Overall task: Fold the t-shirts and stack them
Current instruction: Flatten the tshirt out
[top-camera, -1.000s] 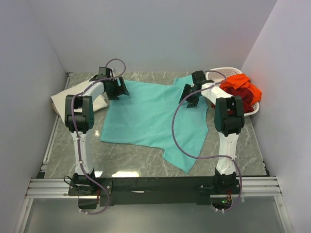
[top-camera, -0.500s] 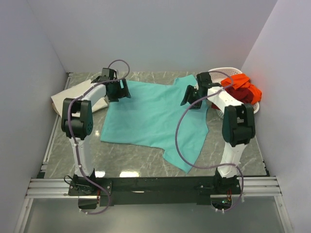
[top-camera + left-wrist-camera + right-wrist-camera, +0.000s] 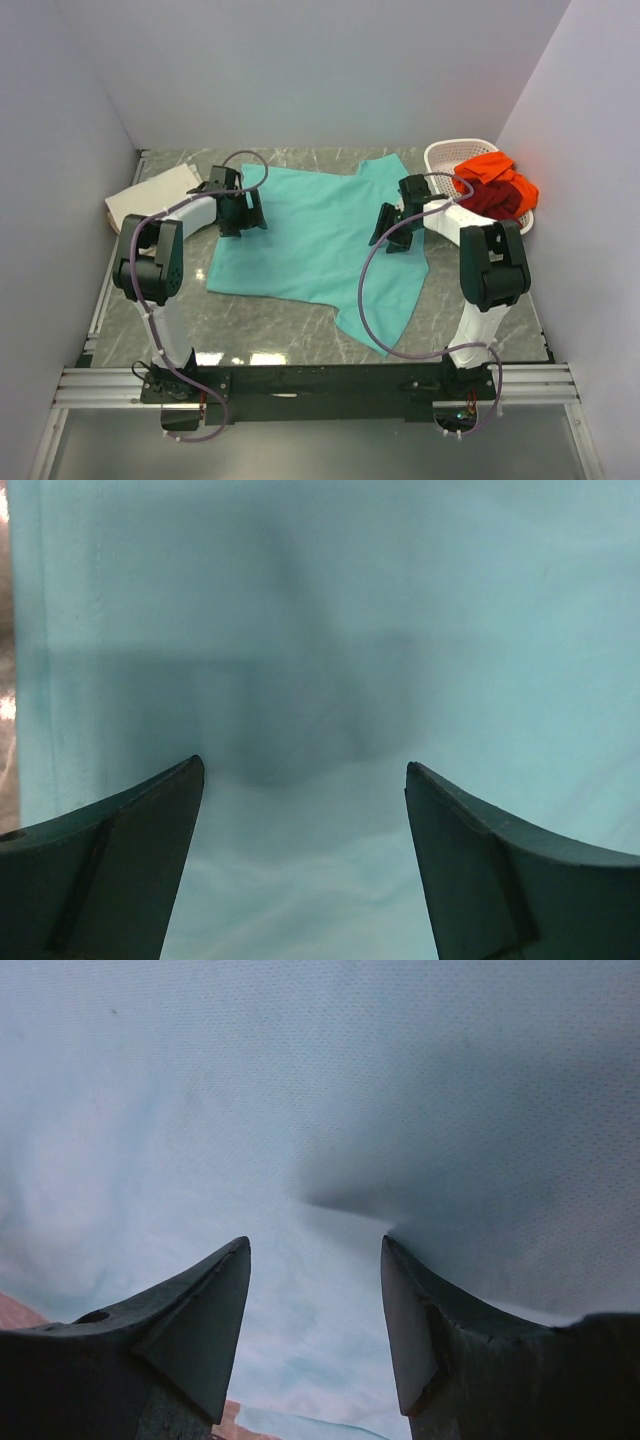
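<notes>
- Now my left end effector (image 3: 240,212) stands wide open over the teal t-shirt (image 3: 320,240), at its left edge, holding nothing.
- My right end effector (image 3: 395,228) gapes empty above its right side.
- It lies spread on the counter (image 3: 480,300). The cream t-shirt (image 3: 150,190) is to its left, the orange t-shirt (image 3: 495,172) in the basket (image 3: 445,155) to its right.

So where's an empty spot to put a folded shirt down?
Best is the bare table between the teal shirt and the arm bases, near left. A thin strip runs behind that shirt, by the back wall. The middle is crowded: the left gripper and right gripper hover over the shirt.
</notes>
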